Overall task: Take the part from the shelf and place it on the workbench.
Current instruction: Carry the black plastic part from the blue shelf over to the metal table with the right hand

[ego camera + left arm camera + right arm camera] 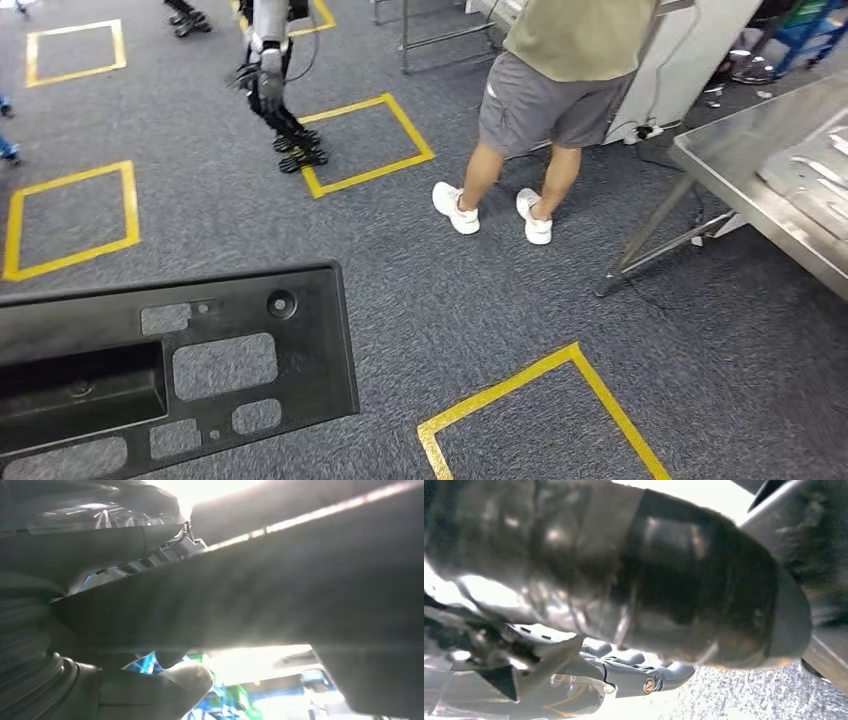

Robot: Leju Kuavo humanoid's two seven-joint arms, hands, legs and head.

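Head view, left to right: one black plastic panel [170, 370] with cut-out windows rides low at the near left, level above the carpet, presumably carried toward the bench. Farther off stand two other humanoid robots [272, 80], then one person [545, 100] in white shoes, then one steel bench [740, 160] at right. The left hand [150, 690] lies under the panel, seemingly supporting it. Whether the right hand [644, 672] holds anything, I cannot tell.
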